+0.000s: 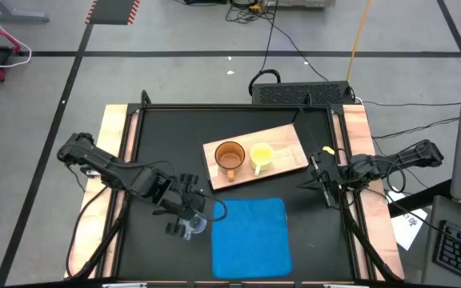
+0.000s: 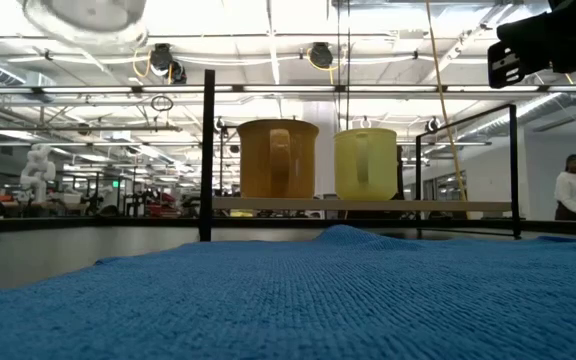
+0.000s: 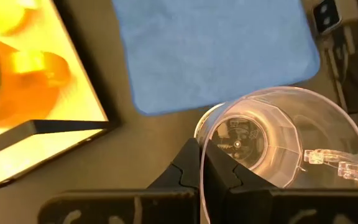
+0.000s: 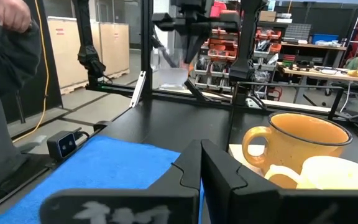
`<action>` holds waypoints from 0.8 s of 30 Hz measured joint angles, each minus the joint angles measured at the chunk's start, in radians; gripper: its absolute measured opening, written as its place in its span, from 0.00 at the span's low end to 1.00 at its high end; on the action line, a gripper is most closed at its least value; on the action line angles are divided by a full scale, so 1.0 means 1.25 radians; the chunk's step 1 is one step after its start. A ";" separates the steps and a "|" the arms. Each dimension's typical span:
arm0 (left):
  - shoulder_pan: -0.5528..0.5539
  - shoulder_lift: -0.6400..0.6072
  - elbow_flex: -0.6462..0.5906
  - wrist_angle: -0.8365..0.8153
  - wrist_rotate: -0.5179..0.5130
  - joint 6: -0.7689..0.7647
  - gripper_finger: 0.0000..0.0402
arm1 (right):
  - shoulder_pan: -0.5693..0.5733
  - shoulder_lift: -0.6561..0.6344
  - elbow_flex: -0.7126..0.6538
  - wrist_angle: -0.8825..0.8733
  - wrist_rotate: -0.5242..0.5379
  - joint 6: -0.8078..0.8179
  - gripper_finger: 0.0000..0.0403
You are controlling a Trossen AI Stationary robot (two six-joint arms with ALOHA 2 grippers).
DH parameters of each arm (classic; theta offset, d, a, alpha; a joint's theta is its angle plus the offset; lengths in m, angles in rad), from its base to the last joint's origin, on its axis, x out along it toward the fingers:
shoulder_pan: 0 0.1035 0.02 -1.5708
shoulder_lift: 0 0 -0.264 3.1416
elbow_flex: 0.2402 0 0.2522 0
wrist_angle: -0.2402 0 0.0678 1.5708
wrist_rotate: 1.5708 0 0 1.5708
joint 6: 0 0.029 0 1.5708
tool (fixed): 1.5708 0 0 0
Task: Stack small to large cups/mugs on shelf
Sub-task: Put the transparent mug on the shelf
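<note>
Clear cup (image 1: pixel 192 226) hangs in the left gripper (image 1: pixel 186 218), whose fingers are clamped on its rim; it sits off the left edge of the blue cloth mat (image 1: pixel 250 238), and in the low view it seems lifted off the table (image 1: pixel 166 144), though that view catches only its base. Further right, the light-wood shelf (image 1: pixel 286 140) lies angled beyond the mat, carrying the amber-brown mug (image 1: pixel 230 157) and, just beside it, the yellow mug (image 1: pixel 262 155), both upright. At the table's right edge waits the right gripper (image 1: pixel 324 186), fingers pressed together on nothing, close by the shelf's right end.
</note>
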 joint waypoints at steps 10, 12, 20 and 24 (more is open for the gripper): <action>0.066 0.058 0.004 0.047 0.086 0.059 0.00 | 0.000 0.000 0.000 0.000 0.000 -0.001 0.00; 0.080 0.070 0.014 0.058 0.110 0.086 0.00 | 0.000 0.000 0.000 0.000 0.000 -0.001 0.00; 0.120 0.144 0.144 0.060 0.155 0.192 0.00 | 0.000 0.000 0.000 0.000 -0.001 0.004 0.00; 0.142 0.202 0.233 0.047 0.163 0.254 0.00 | 0.000 0.000 0.000 0.000 -0.002 0.012 0.00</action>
